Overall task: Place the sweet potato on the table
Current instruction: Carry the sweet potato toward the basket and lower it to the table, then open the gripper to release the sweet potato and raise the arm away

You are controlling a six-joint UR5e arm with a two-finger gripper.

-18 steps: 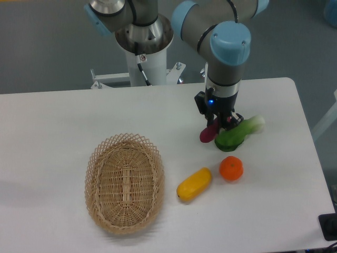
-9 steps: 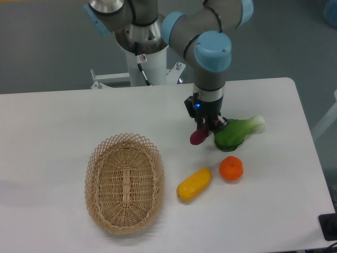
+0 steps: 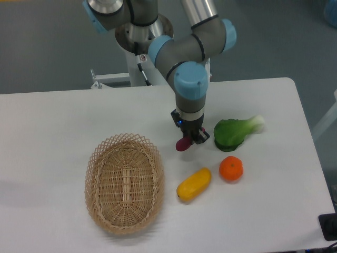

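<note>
The reddish-purple sweet potato (image 3: 183, 144) hangs from my gripper (image 3: 190, 139), which is shut on its upper part. Only its lower end shows below the fingers. It is held just above the white table (image 3: 52, 121), between the wicker basket and the green vegetable, and behind the yellow fruit. I cannot tell whether its tip touches the table.
An oval wicker basket (image 3: 125, 182) stands at the front left. A yellow oblong fruit (image 3: 194, 184) and a round orange (image 3: 231, 168) lie in front of the gripper. A green leafy vegetable (image 3: 237, 132) lies to its right. The robot base (image 3: 142, 42) is at the back.
My gripper has moved left with the sweet potato, away from the green vegetable and toward the basket. The other objects have not moved.
</note>
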